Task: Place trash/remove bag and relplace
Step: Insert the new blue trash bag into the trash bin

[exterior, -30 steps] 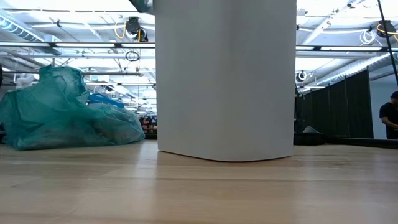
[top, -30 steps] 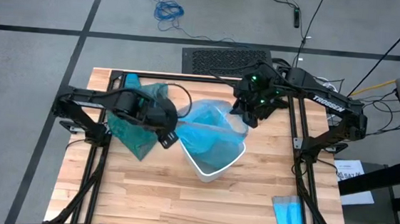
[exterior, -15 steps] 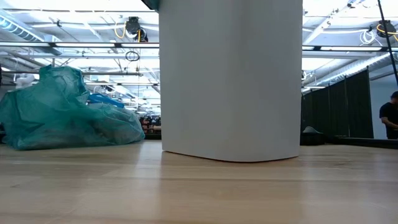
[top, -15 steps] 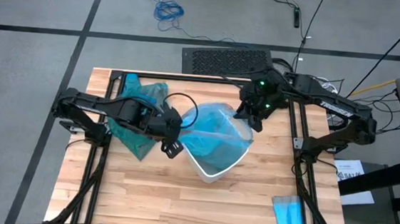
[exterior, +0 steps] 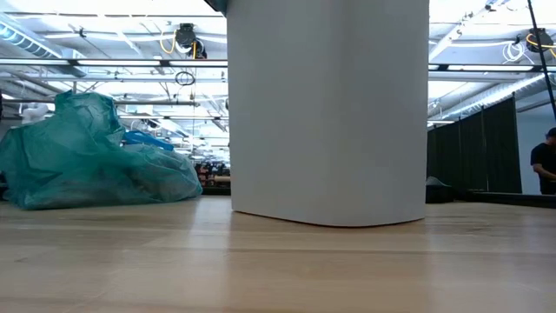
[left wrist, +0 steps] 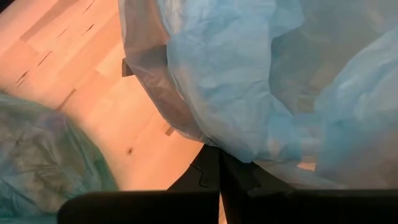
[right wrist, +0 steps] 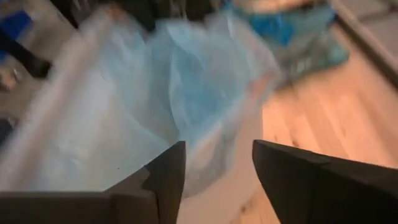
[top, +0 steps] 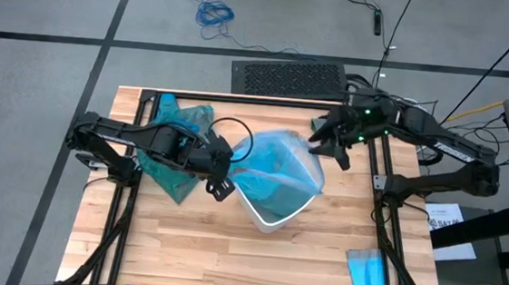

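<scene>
A white bin (top: 271, 215) stands mid-table and fills the low view (exterior: 328, 109). A pale sky-blue plastic bag (top: 275, 167) sits in its mouth. My left gripper (top: 222, 178) is at the bin's left rim, shut on this plastic. My right gripper (top: 316, 143) hovers open just off the bin's far right rim, with nothing between its fingers (right wrist: 165, 177). The teal-green bag (top: 172, 150) lies bunched on the table at the left (exterior: 95, 161), under my left arm. No loose trash is in view. My left gripper (left wrist: 221, 180) pinches a bunched fold of the pale blue bag (left wrist: 249, 152) between its two shut fingers, beside the bin's left rim. The fingers come from the table's left, slanting down. The plastic runs from the fingers up over the rim (left wrist: 146, 81) into the bin.
A small flat folded blue sheet (top: 369, 274) lies near the table's front right corner. The dark frame rails (top: 383, 184) run along both sides of the table. Bare wood lies in front of the bin (top: 254, 261).
My right gripper has opened, let go of the pale blue bag at the bin's far right rim, and drawn back toward the table's right edge. My left gripper has edged toward the bin, still shut. The bin has slid slightly rightward in the low view.
</scene>
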`<move>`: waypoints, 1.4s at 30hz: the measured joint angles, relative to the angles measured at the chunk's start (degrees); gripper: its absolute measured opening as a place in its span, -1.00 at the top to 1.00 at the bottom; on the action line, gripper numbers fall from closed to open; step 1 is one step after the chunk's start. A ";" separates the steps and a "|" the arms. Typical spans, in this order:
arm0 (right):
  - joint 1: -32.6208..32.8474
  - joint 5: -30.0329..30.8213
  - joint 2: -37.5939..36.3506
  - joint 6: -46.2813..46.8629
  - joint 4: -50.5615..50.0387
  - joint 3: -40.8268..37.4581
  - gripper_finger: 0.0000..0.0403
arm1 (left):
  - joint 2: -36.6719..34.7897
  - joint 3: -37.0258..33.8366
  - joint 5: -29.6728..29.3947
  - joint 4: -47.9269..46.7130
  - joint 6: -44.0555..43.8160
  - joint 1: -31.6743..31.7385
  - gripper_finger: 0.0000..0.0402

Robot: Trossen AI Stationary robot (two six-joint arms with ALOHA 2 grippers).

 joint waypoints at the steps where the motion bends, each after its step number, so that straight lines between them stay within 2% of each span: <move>1: 0.00 0.16 -0.60 0.60 1.85 0.00 0.09 | 0.00 0.00 0.00 -0.01 0.02 0.00 1.00; 4: 0.11 0.51 -1.82 2.33 8.04 0.07 0.07 | -0.02 0.00 -0.02 -0.01 0.02 0.00 1.00; 7: 0.93 3.41 -1.63 2.79 10.26 0.07 0.19 | -0.02 0.00 -0.02 -0.03 -0.03 0.00 1.00; 9: 1.62 4.40 -0.84 2.75 10.54 0.07 0.36 | -0.02 0.00 -0.02 -0.05 -0.03 0.00 1.00; 13: 4.00 4.39 1.68 0.70 10.49 0.06 0.87 | -0.02 0.00 -0.13 -0.07 -0.05 0.00 1.00; 14: 4.61 4.54 2.27 0.37 10.66 0.04 0.93 | -0.02 0.00 -0.48 -0.07 -0.05 0.00 1.00; 20: 5.22 5.09 6.32 0.47 10.53 0.04 0.99 | -0.02 0.00 -1.23 -0.10 0.27 0.00 1.00; 26: 2.38 4.98 9.79 0.51 11.43 0.04 1.00 | -0.09 -0.10 -1.52 -0.08 1.80 0.01 1.00; 42: -1.88 1.20 15.23 1.39 11.49 0.02 1.00 | -0.09 -0.45 -2.86 -0.29 3.38 0.13 1.00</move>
